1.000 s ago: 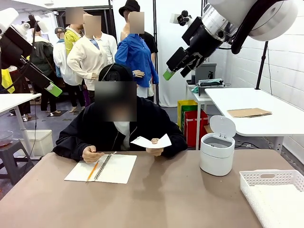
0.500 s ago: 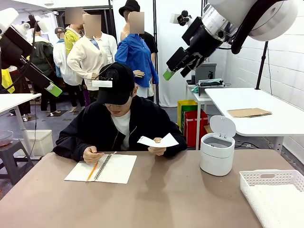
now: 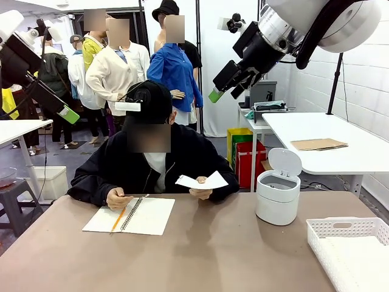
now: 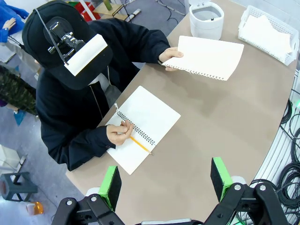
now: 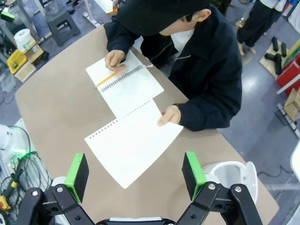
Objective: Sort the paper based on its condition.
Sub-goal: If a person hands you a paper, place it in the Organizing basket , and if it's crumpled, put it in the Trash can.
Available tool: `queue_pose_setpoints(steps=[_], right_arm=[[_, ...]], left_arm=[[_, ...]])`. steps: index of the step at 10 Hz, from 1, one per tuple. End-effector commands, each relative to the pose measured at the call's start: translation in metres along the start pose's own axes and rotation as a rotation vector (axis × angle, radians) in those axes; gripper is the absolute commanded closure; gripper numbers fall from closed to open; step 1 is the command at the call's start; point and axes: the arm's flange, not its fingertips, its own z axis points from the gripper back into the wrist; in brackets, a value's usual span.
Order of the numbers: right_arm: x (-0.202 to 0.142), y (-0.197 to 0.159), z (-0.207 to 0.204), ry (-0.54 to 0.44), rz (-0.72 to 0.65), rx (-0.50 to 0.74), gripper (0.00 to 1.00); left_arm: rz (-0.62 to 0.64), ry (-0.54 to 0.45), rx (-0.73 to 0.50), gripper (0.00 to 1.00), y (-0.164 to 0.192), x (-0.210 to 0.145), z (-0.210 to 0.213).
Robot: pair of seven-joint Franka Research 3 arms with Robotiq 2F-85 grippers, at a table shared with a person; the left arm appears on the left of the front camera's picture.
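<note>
In the past second the only things that have moved are the person's head, tipping down, and the loose sheet of paper (image 3: 200, 180): the person's hand (image 3: 199, 193) has shifted it a little toward the bin side, and it still makes much the same shallow V it made a moment ago. It is held in the air above the far edge of the worktop (image 3: 213, 255), just beside the open spiral notebook (image 3: 130, 215), touching nothing but that hand. Neither robot arm has stirred in that time. To me that reads as the sheet being looked over or readied for offering, with the sorting itself not yet begun. From above, the sheet looks smooth and uncreased with a punched edge, so I would guess it belongs in the white basket (image 3: 349, 243), where other flat paper already lies, rather than in the open-lidded white bin (image 3: 278, 193), though that is only my reading. The person's other hand (image 3: 117, 198) rests on the notebook by an orange pencil (image 3: 118, 218). Both arms hang high and well clear of the worktop, angled down toward the person. The left gripper (image 4: 165, 180) has its green pads wide apart and holds nothing. The right gripper (image 5: 135, 176) is likewise spread wide and empty, looking down at a slant on the sheet, so it seems the better placed to come down for it.
</note>
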Motion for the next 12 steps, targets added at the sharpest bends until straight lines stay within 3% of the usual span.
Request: queue_pose_setpoints(steps=[1,12], right_arm=[[0.000,-0.001,0.000,-0.004,-0.005,0.003,0.00],[-0.001,-0.011,-0.010,0.042,-0.064,0.037,0.00]], left_arm=[[0.001,-0.002,-0.001,0.00,0.000,0.000,0.001],[0.001,-0.002,-0.001,0.00,0.000,0.000,0.001]])
